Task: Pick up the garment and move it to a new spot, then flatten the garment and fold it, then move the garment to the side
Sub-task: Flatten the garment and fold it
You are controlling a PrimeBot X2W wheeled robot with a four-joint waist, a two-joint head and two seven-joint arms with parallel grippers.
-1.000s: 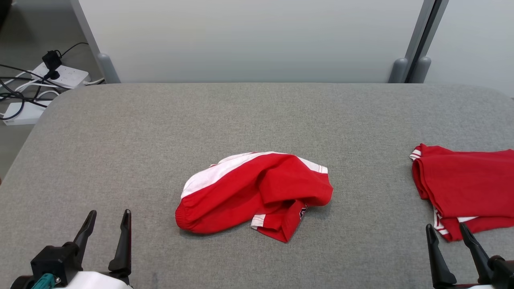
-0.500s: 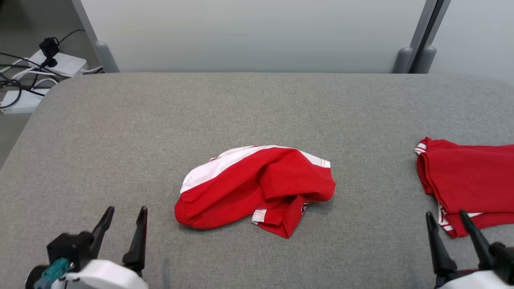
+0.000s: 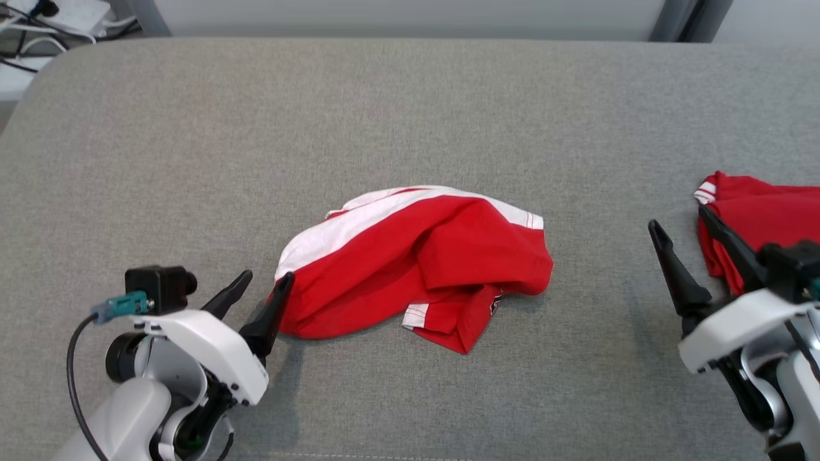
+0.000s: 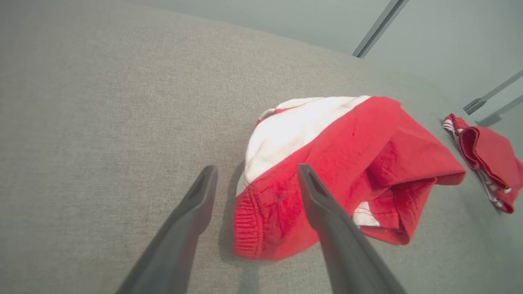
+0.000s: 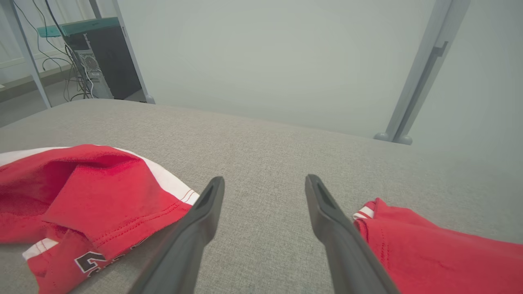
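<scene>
The garment [image 3: 416,262] is a crumpled red piece with a white panel, lying at the middle of the grey padded table [image 3: 410,96]. My left gripper [image 3: 268,276] stands open at its left ribbed hem, the right finger tip at the cloth's edge. In the left wrist view the garment [image 4: 347,163] lies just beyond the left gripper [image 4: 257,168], with the hem between the spread fingers. My right gripper [image 3: 678,216] is open, well to the right of the garment. In the right wrist view the right gripper [image 5: 263,179] hovers over bare table, with the garment [image 5: 81,183] to its left.
A second red garment [image 3: 769,218] with white-striped trim lies at the table's right edge, just beside my right gripper; it also lies at the right in the wrist views [image 5: 429,253] [image 4: 486,155]. Power strips and cables [image 3: 57,13] sit on the floor beyond the far left corner.
The head camera has tipped down and closer. Both arms have come forward: the left gripper has reached the garment's left hem, the right has come beside the second red garment. Both stay open.
</scene>
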